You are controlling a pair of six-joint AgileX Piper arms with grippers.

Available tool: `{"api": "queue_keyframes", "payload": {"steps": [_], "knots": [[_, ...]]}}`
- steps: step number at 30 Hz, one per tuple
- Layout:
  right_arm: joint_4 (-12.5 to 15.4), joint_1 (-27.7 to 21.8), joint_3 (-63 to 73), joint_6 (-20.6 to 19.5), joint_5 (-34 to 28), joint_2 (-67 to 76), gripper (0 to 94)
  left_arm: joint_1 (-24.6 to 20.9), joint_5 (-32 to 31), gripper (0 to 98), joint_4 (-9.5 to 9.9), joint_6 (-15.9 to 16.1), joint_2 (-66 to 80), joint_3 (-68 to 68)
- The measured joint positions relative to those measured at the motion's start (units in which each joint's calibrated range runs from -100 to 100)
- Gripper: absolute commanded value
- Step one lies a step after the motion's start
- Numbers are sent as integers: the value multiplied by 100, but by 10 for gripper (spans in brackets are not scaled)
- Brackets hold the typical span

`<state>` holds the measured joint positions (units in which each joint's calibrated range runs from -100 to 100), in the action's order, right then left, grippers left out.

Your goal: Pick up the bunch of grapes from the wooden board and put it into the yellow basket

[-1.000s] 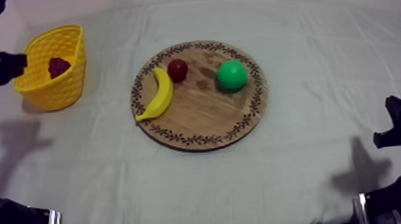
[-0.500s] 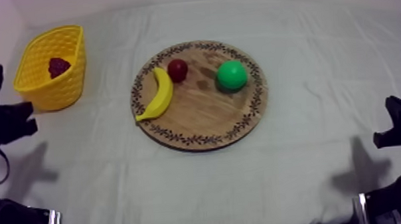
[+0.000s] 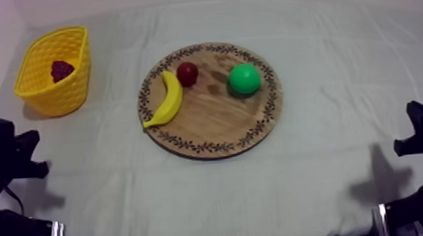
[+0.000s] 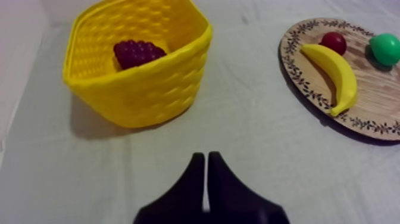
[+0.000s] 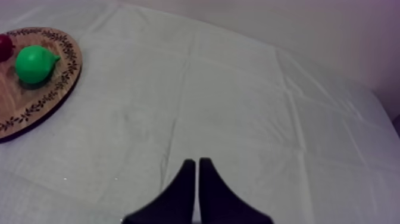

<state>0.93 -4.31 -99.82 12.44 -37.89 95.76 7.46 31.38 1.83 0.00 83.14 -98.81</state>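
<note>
The dark red bunch of grapes (image 3: 61,69) lies inside the yellow basket (image 3: 62,93) at the far left of the table. In the left wrist view the grapes (image 4: 137,52) rest against the basket's (image 4: 143,89) back wall. My left gripper (image 4: 206,157) is shut on nothing, its fingers together as a narrow wedge over bare cloth in front of the basket. From above, the left gripper (image 3: 34,153) sits low at the left edge. My right gripper (image 5: 196,162) is shut and empty too, and the right gripper (image 3: 406,127) rests low at the right edge.
The round wooden board (image 3: 211,116) lies mid-table with a banana (image 3: 165,100), a small red fruit (image 3: 187,73) and a green pear (image 3: 244,79) on it. Open cloth lies between basket and board and right of the board.
My left arm has drawn back from beside the basket toward the table's near left edge. The grapes stay in the basket. The right arm has not moved.
</note>
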Motion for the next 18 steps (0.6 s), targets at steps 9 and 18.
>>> {"api": "queue_keyframes", "payload": {"steps": [9, 18], "knots": [[0, 0, 0, 0, 0, 0, 3, -49, 54, 0, 4, -430, 523, -33], [0, 0, 0, 0, 0, 0, 3, -190, 53, 1, 11, -1171, 1410, -90]]}}
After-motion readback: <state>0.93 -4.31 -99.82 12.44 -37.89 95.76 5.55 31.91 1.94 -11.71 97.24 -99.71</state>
